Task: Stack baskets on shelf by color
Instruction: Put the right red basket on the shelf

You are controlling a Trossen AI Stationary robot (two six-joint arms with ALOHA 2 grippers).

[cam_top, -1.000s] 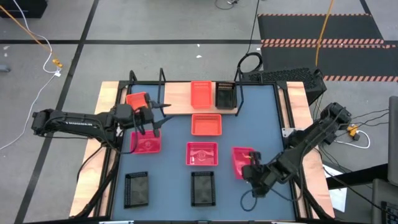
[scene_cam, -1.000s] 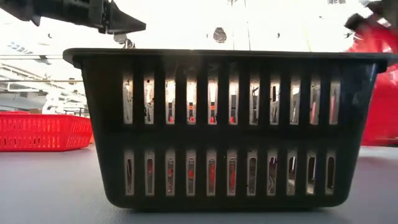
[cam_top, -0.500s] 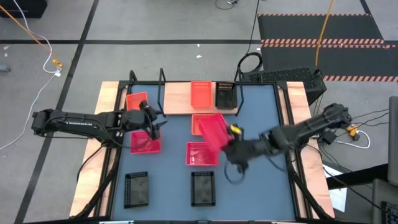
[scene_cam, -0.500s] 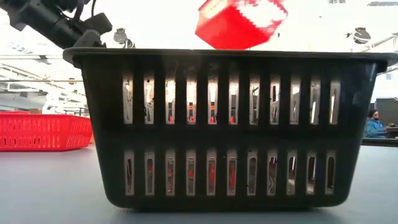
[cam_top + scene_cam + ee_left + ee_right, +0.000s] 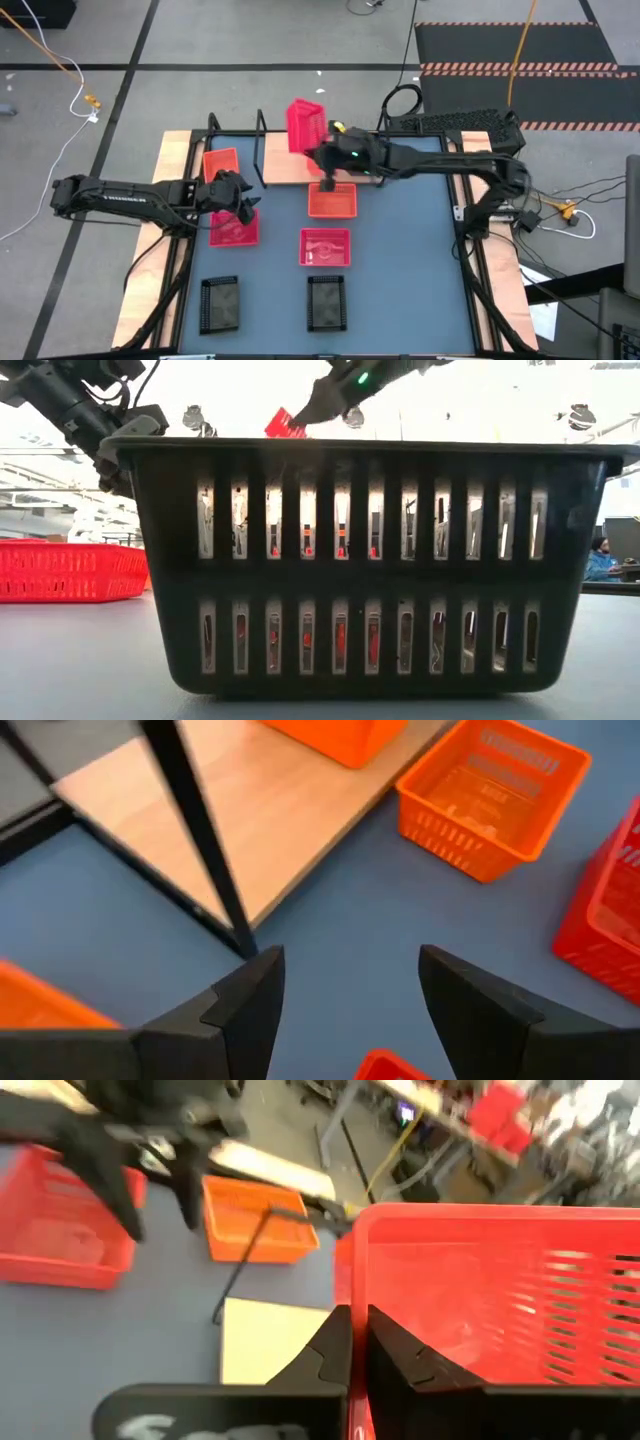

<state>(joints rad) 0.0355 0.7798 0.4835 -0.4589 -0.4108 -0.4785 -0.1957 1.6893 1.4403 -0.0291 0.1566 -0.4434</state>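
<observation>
My right gripper is shut on a pinkish-red basket and holds it tipped on its side above the shelf, whose light wooden board lies at the table's far edge. An orange basket sits on the middle of the shelf. Two orange baskets, two pinkish-red baskets and two black baskets rest on the blue table. My left gripper hangs open beside the left pinkish-red basket, near the shelf's wire frame. My right gripper pinches one side wall of the pinkish-red basket at its rim, near a corner. One finger is inside the basket and one outside. The basket is lifted clear and tipped on its side above the shelf.
The right arm reaches across the shelf's right half and hides what stands there. A black basket fills the low view, with a pinkish-red one behind it at left. Bare blue table lies at the right.
My right gripper has lifted the pinkish-red basket off the table's near right part and swung it up and toward the far edge, over the shelf; the basket has tipped onto its side. My left gripper has sunk a little toward the table.
</observation>
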